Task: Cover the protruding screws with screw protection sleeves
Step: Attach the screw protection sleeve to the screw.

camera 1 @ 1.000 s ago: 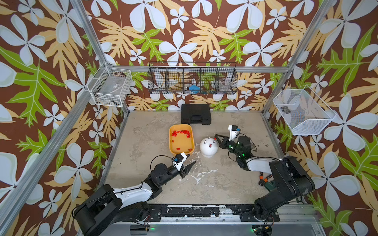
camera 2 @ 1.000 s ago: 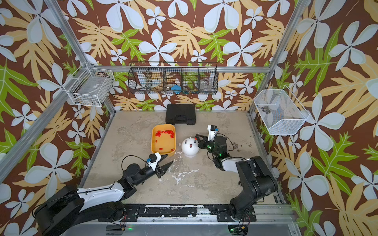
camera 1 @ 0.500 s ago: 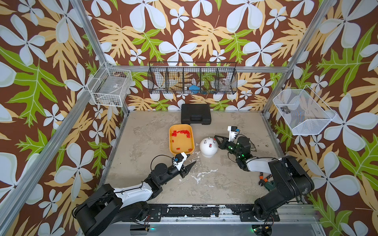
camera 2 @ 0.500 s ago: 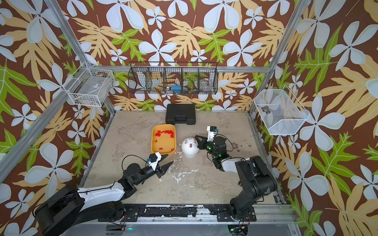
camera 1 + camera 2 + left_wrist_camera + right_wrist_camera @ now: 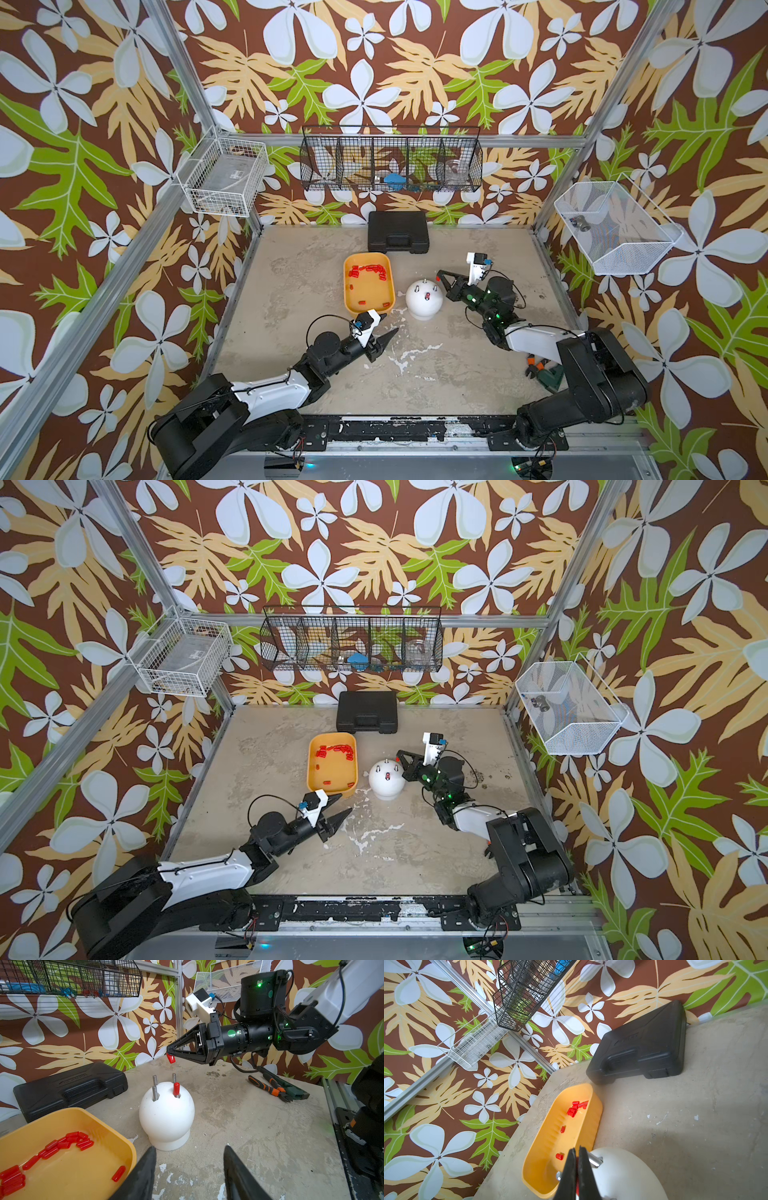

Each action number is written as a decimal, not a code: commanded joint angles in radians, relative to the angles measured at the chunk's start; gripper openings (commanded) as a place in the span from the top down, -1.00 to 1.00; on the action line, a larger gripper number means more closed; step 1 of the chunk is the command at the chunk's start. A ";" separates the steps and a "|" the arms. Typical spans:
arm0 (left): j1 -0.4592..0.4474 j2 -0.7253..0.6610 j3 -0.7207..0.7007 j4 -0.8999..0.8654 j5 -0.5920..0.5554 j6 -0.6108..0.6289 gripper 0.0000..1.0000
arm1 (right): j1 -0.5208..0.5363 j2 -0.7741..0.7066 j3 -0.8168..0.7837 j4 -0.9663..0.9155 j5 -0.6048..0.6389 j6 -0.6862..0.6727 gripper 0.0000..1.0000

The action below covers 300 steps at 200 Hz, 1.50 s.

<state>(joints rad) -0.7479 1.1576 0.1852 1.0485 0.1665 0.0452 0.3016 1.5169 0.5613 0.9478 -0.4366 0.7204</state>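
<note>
The white dome point(image 5: 424, 301) point(image 5: 166, 1113) stands beside the yellow tray point(image 5: 347, 291), and several red screw protection sleeves point(image 5: 62, 1145) point(image 5: 574, 1109) lie in that tray. Three protruding screws point(image 5: 154, 1093) are bare, and a fourth wears a red sleeve point(image 5: 176, 1088). My right gripper point(image 5: 169, 1052) point(image 5: 439, 275) is shut on one red sleeve point(image 5: 171, 1059). It hovers just above the dome's right bare stud. My left gripper point(image 5: 189, 1148) point(image 5: 345, 803) is open with nothing in it, well above the table in front of the dome and tray.
A black case point(image 5: 398, 232) lies at the back of the table. Orange-handled pliers point(image 5: 270, 1086) lie at the right, near the right arm's base. Wire baskets point(image 5: 390, 160) hang on the walls above the table.
</note>
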 commanded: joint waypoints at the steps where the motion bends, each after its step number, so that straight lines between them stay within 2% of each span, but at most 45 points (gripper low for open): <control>1: 0.001 -0.003 0.006 0.008 0.014 -0.007 -0.06 | 0.001 0.013 -0.009 0.018 0.012 -0.014 1.00; 75: 0.001 -0.008 0.006 0.000 0.016 -0.004 -0.06 | 0.013 0.049 -0.012 0.035 0.017 -0.026 1.00; 241: 0.002 -0.022 0.003 -0.015 0.018 -0.002 -0.06 | 0.033 0.003 -0.041 -0.017 0.067 -0.087 1.00; 300: 0.001 -0.022 0.003 -0.014 0.016 -0.002 -0.06 | 0.067 -0.040 -0.075 -0.044 0.139 -0.139 1.00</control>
<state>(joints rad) -0.7479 1.1370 0.1852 1.0279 0.1738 0.0448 0.3618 1.4979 0.5011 0.9192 -0.3393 0.6170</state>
